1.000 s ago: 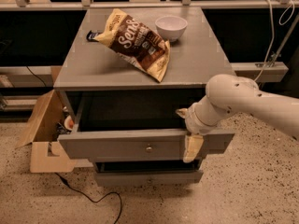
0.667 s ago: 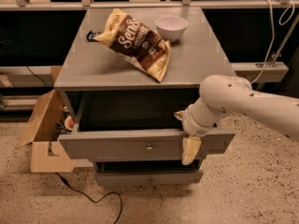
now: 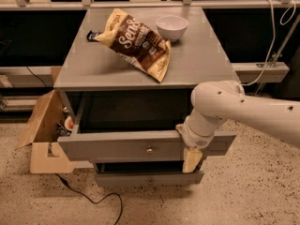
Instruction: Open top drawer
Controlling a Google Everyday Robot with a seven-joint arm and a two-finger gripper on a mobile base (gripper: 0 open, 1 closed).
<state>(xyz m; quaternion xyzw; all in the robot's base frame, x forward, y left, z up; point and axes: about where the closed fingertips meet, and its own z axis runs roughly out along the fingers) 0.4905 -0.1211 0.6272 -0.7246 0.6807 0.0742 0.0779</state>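
Leftmost, a cardboard box [image 3: 40, 125]. Centre: top drawer [image 3: 117, 146], standing partly out beneath the tabletop [image 3: 201, 64]; rigid, likely light-running, best taken by its small knob [image 3: 149, 150]. Right: gripper [image 3: 192, 157] against the drawer front; it is still mostly open; whether it is closing cannot be told.

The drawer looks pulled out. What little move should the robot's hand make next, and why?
Probably close the hand on the top drawer: it stands only partly out of the cabinet, with the hand low against its front, aside from the knob.
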